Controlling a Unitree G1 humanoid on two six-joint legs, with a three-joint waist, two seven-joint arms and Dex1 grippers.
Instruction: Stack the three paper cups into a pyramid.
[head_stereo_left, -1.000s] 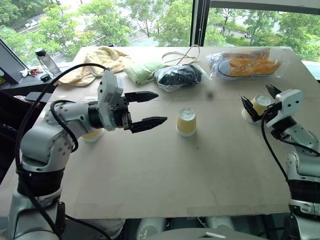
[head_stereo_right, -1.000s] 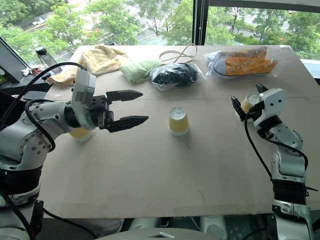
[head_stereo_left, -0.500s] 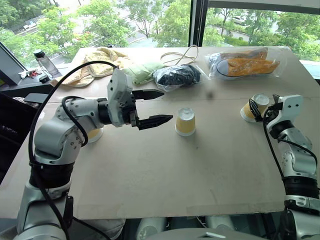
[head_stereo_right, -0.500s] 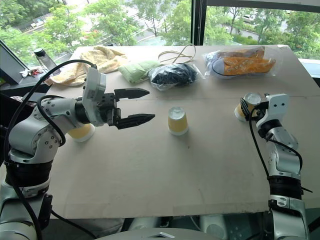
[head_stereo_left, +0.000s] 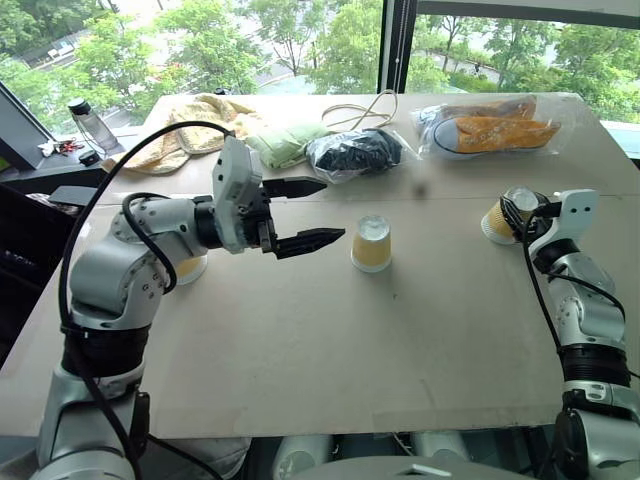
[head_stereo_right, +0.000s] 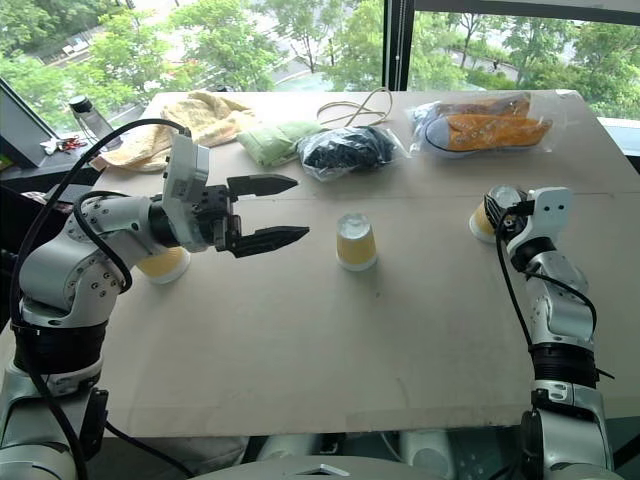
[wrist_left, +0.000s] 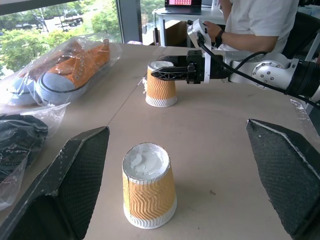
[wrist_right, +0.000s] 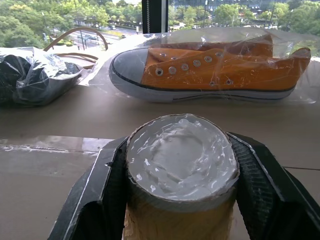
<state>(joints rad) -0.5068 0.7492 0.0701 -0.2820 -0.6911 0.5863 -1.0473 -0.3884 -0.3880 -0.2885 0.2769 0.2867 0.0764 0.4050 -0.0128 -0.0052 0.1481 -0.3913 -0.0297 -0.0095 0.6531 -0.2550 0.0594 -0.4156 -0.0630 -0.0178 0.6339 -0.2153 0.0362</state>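
- Our left gripper (head_stereo_left: 318, 214): jaws wide apart, holding nothing, pointing at the middle cup (head_stereo_left: 372, 244), which stands upside down mid-table (head_stereo_left: 330, 350).
- Our right gripper (wrist_right: 180, 200): both fingers clamped on the right cup (head_stereo_left: 503, 214), upside down at the table's right side.
- Third cup (head_stereo_right: 160, 264): mostly hidden behind our left arm.

Tan table (head_stereo_left: 330, 350), big windows (head_stereo_left: 300, 40), green trees (head_stereo_left: 200, 40) outside, daylight

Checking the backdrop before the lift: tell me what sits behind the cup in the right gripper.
Behind the paper cup gripped by the right gripper lies an orange sneaker in clear plastic, with a black bagged bundle beside it. The cup hides the table directly behind it.
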